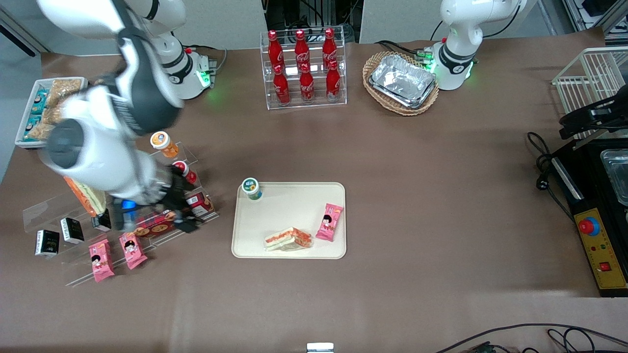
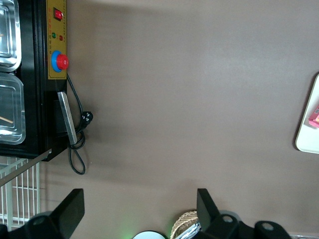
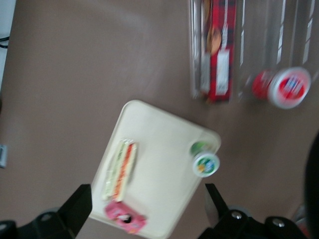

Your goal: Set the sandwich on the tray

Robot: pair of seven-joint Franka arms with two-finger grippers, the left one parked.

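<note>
Starting at the working arm's end of the table, I see my right arm's black two-finger gripper hanging over the clear acrylic stepped snack rack, just above a red tartan biscuit box. In the wrist view both fingers stand well spread with nothing between them, so I am carrying nothing.

Moving across, the large flat cream-beige rectangular tray lies flat on the brown table, well apart from the gripper toward the parked arm's end. The small clear-wrapped wedge sandwich with pale bread and orange-red stripes already rests on it, near the rim closest to the front camera, its long axis running along that rim. A pink snack packet lies just beside it without clearly touching, and a small green-lidded cup stands in the tray's corner farthest from the camera.

My read: the placing looks unfinished. The sandwich sits sideways from the open fingers, not beneath them, so any further move would be reaching for the next snack on the rack rather than pulling clear.
</note>
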